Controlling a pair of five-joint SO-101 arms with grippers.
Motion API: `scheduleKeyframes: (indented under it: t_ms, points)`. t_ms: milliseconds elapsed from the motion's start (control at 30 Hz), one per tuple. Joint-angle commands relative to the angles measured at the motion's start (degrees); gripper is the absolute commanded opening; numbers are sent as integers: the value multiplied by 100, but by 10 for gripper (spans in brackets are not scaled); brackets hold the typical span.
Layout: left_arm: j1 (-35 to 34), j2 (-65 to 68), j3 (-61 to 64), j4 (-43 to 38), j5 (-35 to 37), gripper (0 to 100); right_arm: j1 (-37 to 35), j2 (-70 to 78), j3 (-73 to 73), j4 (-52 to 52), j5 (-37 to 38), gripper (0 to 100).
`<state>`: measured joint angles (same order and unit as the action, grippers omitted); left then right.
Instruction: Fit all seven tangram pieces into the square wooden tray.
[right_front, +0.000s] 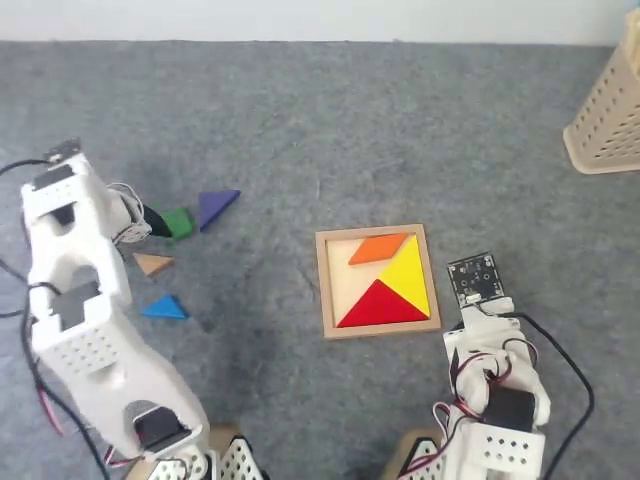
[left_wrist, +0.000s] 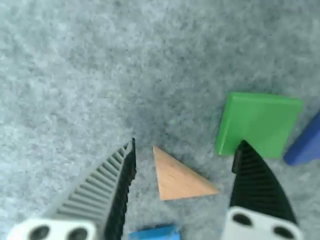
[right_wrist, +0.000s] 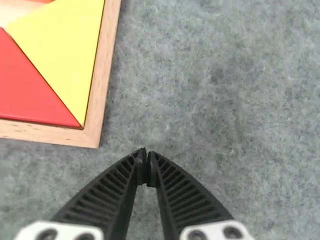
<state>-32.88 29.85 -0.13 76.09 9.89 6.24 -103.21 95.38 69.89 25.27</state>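
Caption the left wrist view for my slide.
Open pincer framing a tan triangle on grey carpet, green square beside it.

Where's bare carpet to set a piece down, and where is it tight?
Free: the carpet between the purple triangle and the tray, and the stretch from the tray to the basket. Crowded: around the left end effector, where the green square, wooden triangle and blue triangle cluster.

You see the square wooden tray on the grey felt tabletop. It holds an orange parallelogram piece, a yellow triangle and a red triangle. Well apart, on the left arm's side, lie a purple triangle, a green square, a plain wooden triangle and a small blue triangle. The left claw is just beside the green square.
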Motion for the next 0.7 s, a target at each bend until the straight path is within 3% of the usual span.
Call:
scheduleKeyframes:
  t_ms: [0,333,533,667]
  points:
    - [35,149,40,413,-404,262,-40,13,114,-22,70,8]
    - [53,149,286,378,-738,256,-40,13,114,-22,70,8]
    - [70,149,286,396,-949,154,-40,13,114,-22,70,8]
    - [141,149,251,598,-985,141,-40,13,114,-22,70,8]
